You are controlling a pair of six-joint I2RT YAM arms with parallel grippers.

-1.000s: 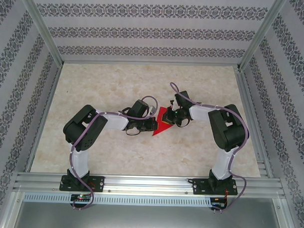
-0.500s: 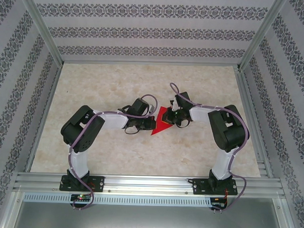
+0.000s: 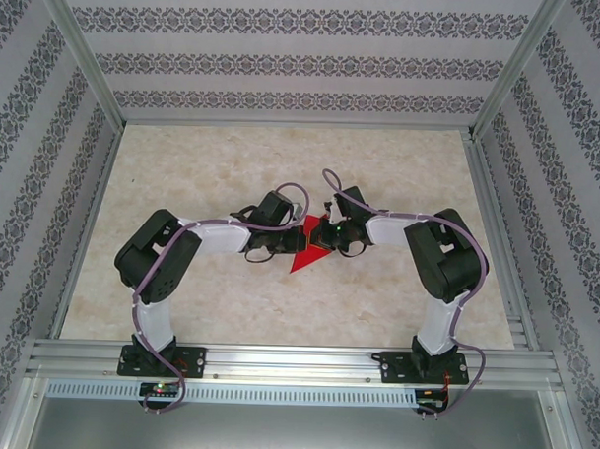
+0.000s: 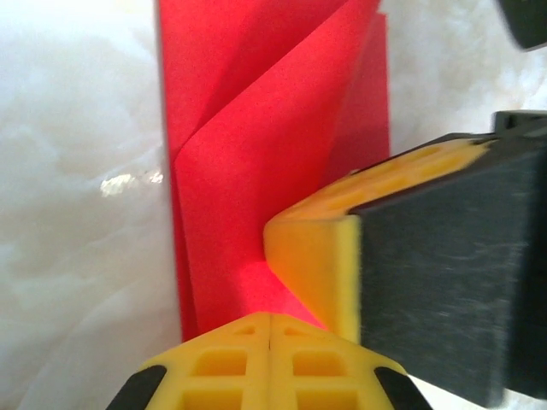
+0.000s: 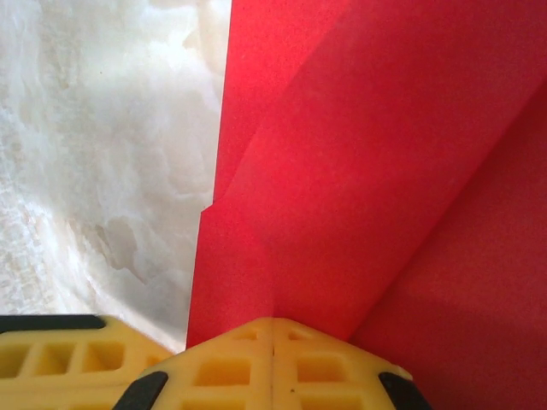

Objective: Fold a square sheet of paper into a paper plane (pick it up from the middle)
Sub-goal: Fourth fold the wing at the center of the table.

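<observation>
Paper plane (image 4: 256, 171) is apparently being creased by left gripper (image 4: 270, 325) and right gripper (image 5: 273, 329), jaws together, likely needing a firm sliding press next.

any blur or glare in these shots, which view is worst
Left wrist: the right gripper's finger looms soft and out of focus, with a small glare spot on the table. Right wrist: the red paper is crisp, the table beside it washed out. Top external: even light, sharp, only soft shadows.

Marbled tabletop (image 3: 233, 153) ringed by patterned walls (image 3: 286, 61).
</observation>
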